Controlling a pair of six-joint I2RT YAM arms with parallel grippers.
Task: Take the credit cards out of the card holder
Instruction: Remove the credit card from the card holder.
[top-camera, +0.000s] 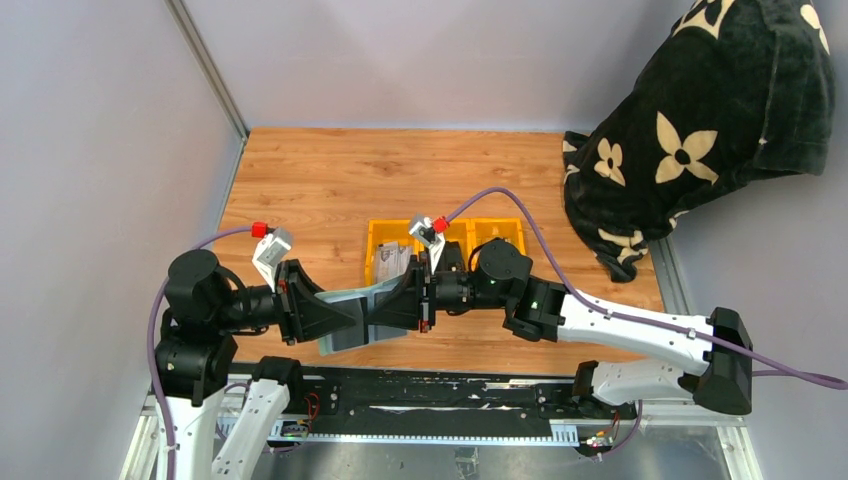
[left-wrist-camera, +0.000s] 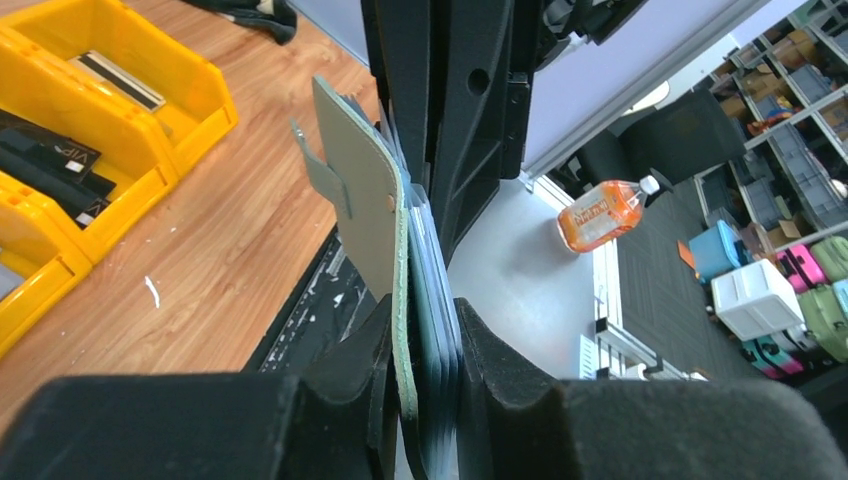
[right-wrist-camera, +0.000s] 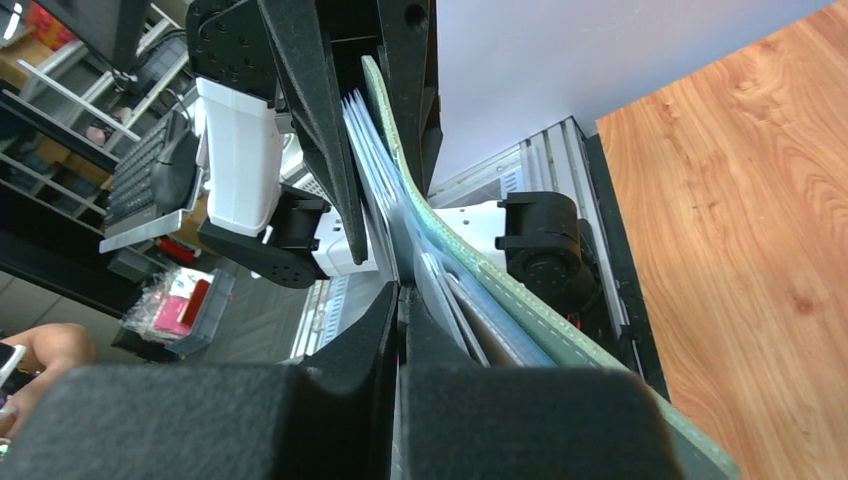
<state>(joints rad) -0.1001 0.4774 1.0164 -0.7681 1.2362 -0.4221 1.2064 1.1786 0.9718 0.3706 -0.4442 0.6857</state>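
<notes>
Hanging between the two arms, the card holder (top-camera: 342, 338) is up off the desk (top-camera: 330, 180), close to its near edge and in front of the yellow bin (top-camera: 500, 222). It is stretched sideways, its sage-green cover on the outside and blue-grey layers within.

The left gripper (top-camera: 350, 320) is closed on one end of the card holder. In the left wrist view its two black fingers (left-wrist-camera: 495, 350) squeeze the green cover and the dark inner layers together, and the little strap tab (left-wrist-camera: 318, 172) sticks out from the cover toward the desk.

The right gripper (top-camera: 388, 308) faces the left one from the other side, nearly nose to nose with it. In the right wrist view its fingers (right-wrist-camera: 375, 325) are pressed almost together on the thin whitish edges of the credit cards (right-wrist-camera: 378, 170), which fan out of the holder's inside. The green cover curves past the outer side of those fingers rather than between them, so the pinch is on the cards and not on the cover.

The yellow bin sits further back on the desk with its three compartments in a row; flat dark and grey items lie in them. A black cloth with cream flowers (top-camera: 700, 120) is heaped at the far right corner. Beyond the desk, an orange bottle (left-wrist-camera: 600, 213) stands on a grey surface.
</notes>
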